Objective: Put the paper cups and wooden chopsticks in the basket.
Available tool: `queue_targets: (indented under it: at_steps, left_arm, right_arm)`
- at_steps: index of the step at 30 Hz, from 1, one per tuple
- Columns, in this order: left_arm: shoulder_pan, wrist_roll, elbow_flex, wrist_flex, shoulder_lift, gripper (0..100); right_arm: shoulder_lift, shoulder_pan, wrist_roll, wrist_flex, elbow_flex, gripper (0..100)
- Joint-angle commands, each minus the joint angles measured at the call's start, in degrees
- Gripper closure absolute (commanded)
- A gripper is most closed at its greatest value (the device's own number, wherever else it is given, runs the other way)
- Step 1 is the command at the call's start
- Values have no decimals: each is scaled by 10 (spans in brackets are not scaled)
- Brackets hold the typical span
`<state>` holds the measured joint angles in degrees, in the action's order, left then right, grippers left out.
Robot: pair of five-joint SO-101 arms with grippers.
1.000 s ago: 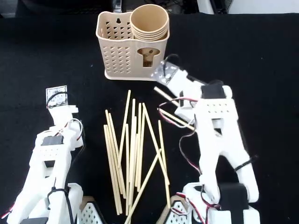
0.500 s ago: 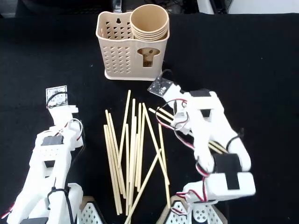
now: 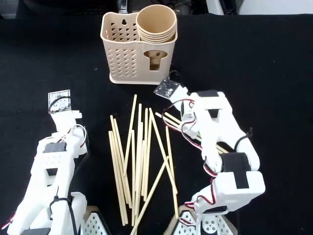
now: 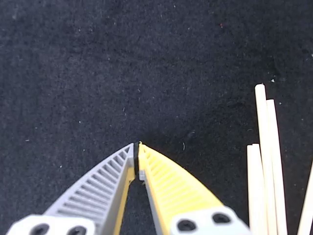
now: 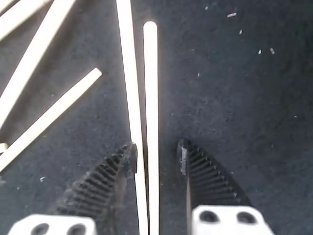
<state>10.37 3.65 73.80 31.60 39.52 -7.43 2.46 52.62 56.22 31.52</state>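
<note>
**Surface** — black cloth (image 3: 274, 73) covers the whole table and shows pale lint flecks in my wrist views.

**Room** — past the table's far edge there is a pale strip (image 3: 274, 6) at the upper right corner of the high view. Dark clutter sits beside it, and I cannot make out more.

**Basket** (image 3: 122, 63) — cream and perforated, standing upright at the far middle of the table.

**Paper cups** (image 3: 156, 22) — nested in one stack, standing in the basket's compartment on my right arm's side.

**Loose chopsticks** (image 3: 139, 156) — a scatter lying flat on the cloth between my two arms. Most run lengthwise and a few are crossed. All are outside the basket.

**Two chopsticks** (image 5: 150, 98) — side by side and set apart from the scatter, lying aslant under my right wrist.

**Left gripper** (image 4: 137, 147) — tips pressed together with nothing between them, over bare cloth. A few stick ends lie near it. My left arm (image 3: 54, 161) is folded on its own side of the table.

**Right gripper** (image 5: 156, 152) — jaws narrowly parted, one on each side of the two chopsticks. One tip is just beside the nearer stick, but I cannot tell whether it touches.

**Change** — a second ago my right arm (image 3: 215, 127) was stretched toward the basket, with its wrist near the basket's front corner. It has since drawn back and folded. The two chopsticks now lie farther from the basket and nearer my base. Over the last half second the arm shifted only slightly. The basket, cups, scatter and left arm are as they were.
</note>
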Motion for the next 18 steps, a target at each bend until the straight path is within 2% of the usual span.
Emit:
queue_targets:
  at_steps: [1, 4, 8, 18]
  left_arm:
    - [7, -5, -7, -10, 15, 971]
    - [7, -5, -7, -10, 15, 971]
    - [7, -5, -7, -10, 15, 971]
    - [7, -5, -6, -10, 15, 971]
  right_arm:
    - [38, -4, 4, 16, -7, 846]
    - [65, -4, 4, 21, 6, 836]
    - [73, -2, 6, 25, 22, 774]
    - [70, -2, 30, 23, 33, 780]
